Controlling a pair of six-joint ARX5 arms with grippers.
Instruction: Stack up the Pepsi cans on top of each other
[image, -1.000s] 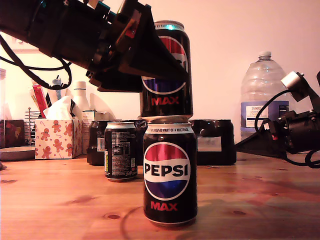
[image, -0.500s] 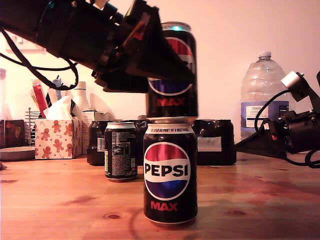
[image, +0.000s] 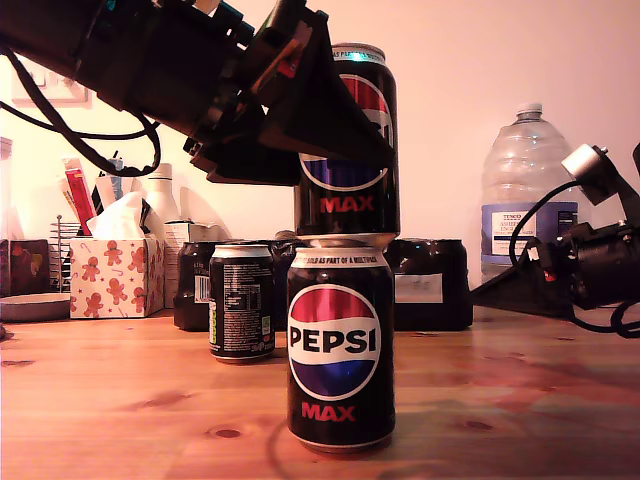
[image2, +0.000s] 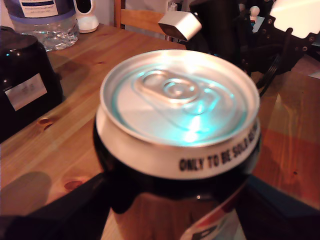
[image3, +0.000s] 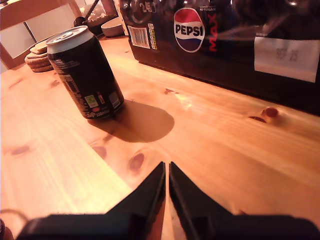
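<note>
An upper Pepsi can is seen sitting on the silver top of a lower Pepsi can, which stands upright near the front of the wooden table, roughly at the middle of the exterior view. The upper can is set slightly toward the exterior view's right of the lower one; whether its full weight rests there cannot be told. It is clamped around its body by my first gripper, whose dark fingers are pressed against both sides of it below the silver rim.

A third Pepsi can stands alone farther back, on the exterior view's left of the stack, with its small print turned to the camera.

My second gripper is held low over the table at the exterior view's right, its jaws drawn almost together with nothing between them.

Behind the cans lies a shrink-wrapped multipack, with a large water bottle beyond it and a gingerbread-patterned tissue box at the exterior view's left.
</note>
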